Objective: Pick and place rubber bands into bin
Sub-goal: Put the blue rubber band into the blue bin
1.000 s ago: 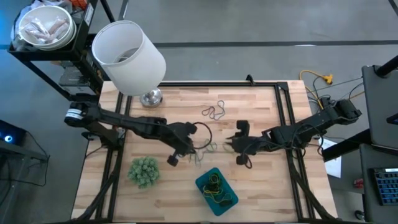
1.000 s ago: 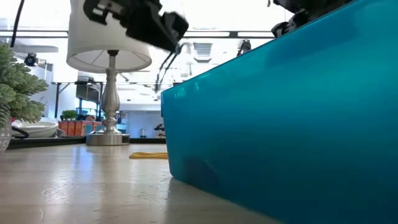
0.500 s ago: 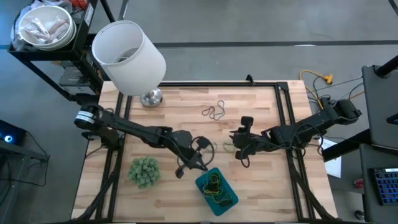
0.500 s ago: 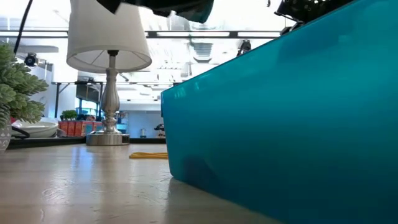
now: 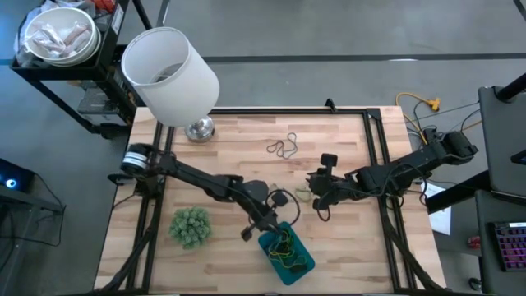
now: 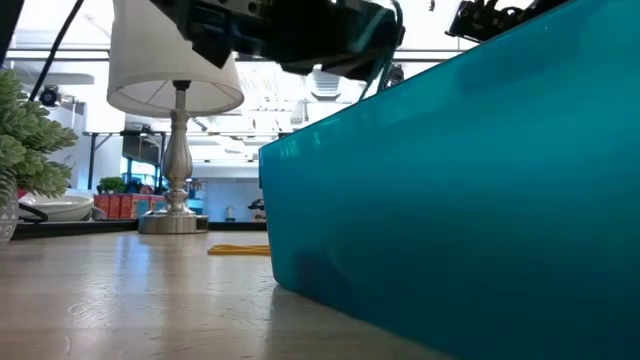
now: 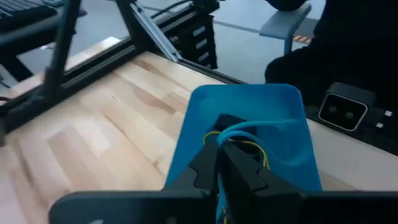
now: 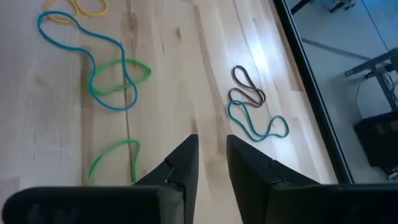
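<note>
- A lamp [image 5: 171, 74] with a big white shade stands at the far left corner of the wooden counter [image 5: 238, 140]; a potted green plant [image 5: 191, 226] sits near the front left.
- The bin [image 5: 286, 252], teal-blue, lies at the counter's front edge with a tangle of rubber bands [image 5: 283, 244] inside.
- The left claw [image 5: 279, 220] hangs over the bin's far end, fingers pressed together, pinching a blue band [image 7: 239, 132] that loops out above the bin in the left wrist view.
- The right claw [image 5: 316, 196] is near the counter's middle, fingers slightly apart, holding nothing.
- The right wrist view shows loose bands [image 8: 112, 81] most clearly: blue, green, yellow and dark loops on the wood.
- In the low view the bin's wall [image 6: 460, 190] fills the picture's right and hides most of the counter beyond it.
</note>
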`<state>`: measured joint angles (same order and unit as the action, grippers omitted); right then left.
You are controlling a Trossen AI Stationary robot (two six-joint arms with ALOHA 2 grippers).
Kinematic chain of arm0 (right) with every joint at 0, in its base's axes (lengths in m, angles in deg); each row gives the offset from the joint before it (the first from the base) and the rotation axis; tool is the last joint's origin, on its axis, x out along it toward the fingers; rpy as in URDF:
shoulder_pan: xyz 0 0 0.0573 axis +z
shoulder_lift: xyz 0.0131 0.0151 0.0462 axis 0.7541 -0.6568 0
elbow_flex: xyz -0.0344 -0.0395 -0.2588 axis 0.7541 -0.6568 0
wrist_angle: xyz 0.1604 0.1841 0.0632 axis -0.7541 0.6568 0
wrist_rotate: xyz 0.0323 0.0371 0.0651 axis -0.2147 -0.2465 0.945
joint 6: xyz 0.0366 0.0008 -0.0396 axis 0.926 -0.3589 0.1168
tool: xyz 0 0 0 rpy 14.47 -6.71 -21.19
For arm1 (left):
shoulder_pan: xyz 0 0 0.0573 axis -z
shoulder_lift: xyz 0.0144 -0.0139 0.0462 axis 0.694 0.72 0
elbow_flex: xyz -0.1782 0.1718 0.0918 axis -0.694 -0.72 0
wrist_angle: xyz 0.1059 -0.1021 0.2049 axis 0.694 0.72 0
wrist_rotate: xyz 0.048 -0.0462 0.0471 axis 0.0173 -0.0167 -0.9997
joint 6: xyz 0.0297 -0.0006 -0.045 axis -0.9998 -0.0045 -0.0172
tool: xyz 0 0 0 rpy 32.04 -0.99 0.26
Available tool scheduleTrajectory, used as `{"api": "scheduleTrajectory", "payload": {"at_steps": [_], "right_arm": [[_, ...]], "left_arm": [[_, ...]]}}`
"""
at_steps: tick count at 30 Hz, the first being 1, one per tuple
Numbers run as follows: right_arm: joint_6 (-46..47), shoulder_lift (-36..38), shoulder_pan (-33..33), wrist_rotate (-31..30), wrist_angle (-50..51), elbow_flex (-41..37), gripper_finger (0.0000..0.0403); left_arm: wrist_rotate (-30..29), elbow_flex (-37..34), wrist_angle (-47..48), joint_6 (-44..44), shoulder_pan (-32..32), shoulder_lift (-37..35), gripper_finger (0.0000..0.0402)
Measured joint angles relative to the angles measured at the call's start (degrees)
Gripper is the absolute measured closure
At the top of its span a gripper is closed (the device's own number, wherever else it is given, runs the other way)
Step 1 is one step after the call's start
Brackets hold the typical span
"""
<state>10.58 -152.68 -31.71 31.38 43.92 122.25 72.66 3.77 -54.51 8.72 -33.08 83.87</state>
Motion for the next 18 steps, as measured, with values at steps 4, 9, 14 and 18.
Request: {"api": "scheduleTrajectory", "payload": {"at_steps": [4, 9, 14, 18], "right_arm": [[2.23, 0.00, 0.00, 3.11, 0.13, -0.03, 0.0329], [2.93, 0.00, 0.04, 22.25, -2.83, -1.51, 0.0325], [1.91, -0.07, -0.07, 27.04, -10.20, -4.76, 0.0312], [2.16, -1.28, -0.50, 27.23, -11.10, -6.26, 0.0298]], "left_arm": [[0.20, 0.13, -0.13, 1.08, 0.02, 1.09, 0.0401], [-0.04, -0.39, 0.04, 1.44, 0.00, 1.21, 0.0387], [-0.97, -0.41, -0.11, 1.46, 0.00, 1.21, 0.0334], [-2.86, -0.54, -0.09, 1.58, -0.04, 1.21, 0.0286]]}}
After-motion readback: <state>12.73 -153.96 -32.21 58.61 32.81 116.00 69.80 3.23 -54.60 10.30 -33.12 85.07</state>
